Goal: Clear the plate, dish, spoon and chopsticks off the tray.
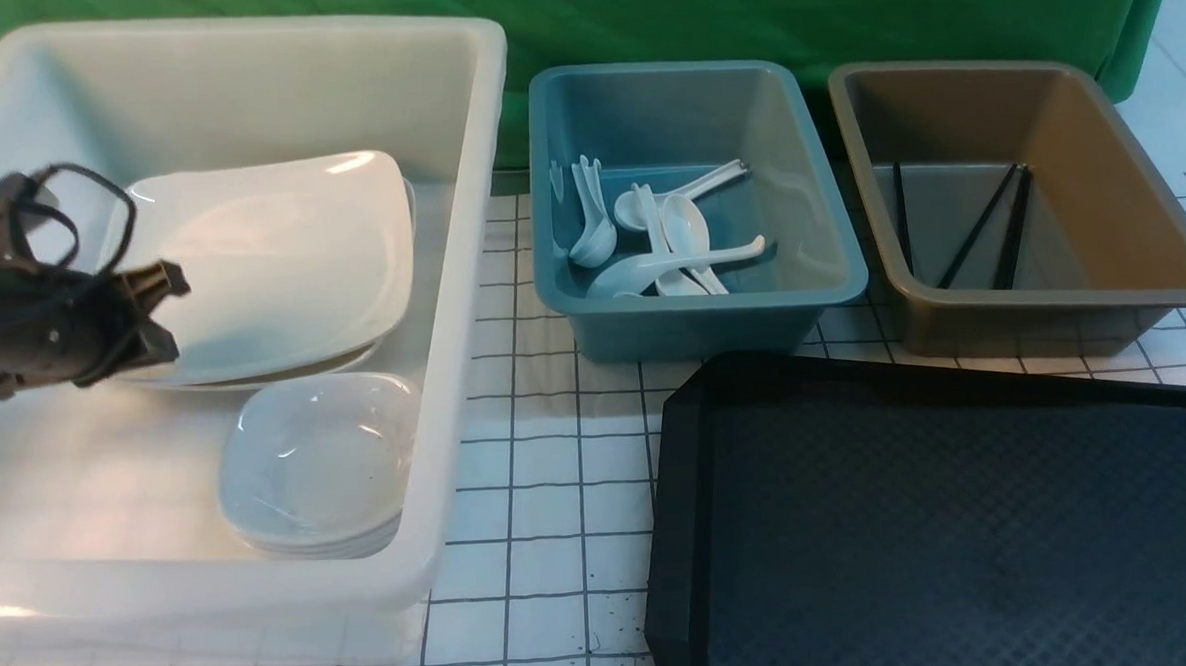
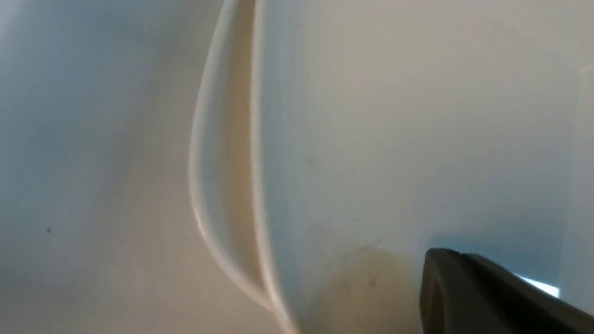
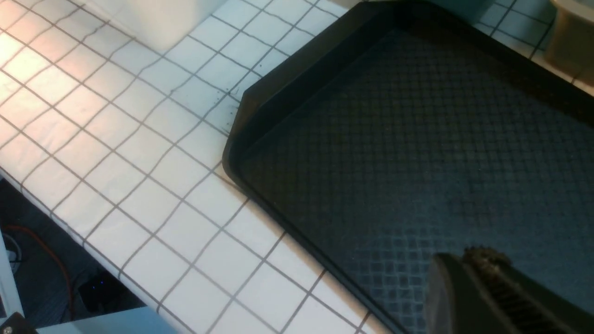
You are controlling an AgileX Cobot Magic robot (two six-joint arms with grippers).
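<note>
One closed left tool (image 1: 156, 307) above plate (image 1: 279, 257)

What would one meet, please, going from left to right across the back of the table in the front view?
White bin holding the plate → blue bin of spoons → brown bin with the chopsticks.

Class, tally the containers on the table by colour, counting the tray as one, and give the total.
White bin: 1
Blue bin: 1
Brown bin: 1
Black tray: 1
Total: 4
</note>
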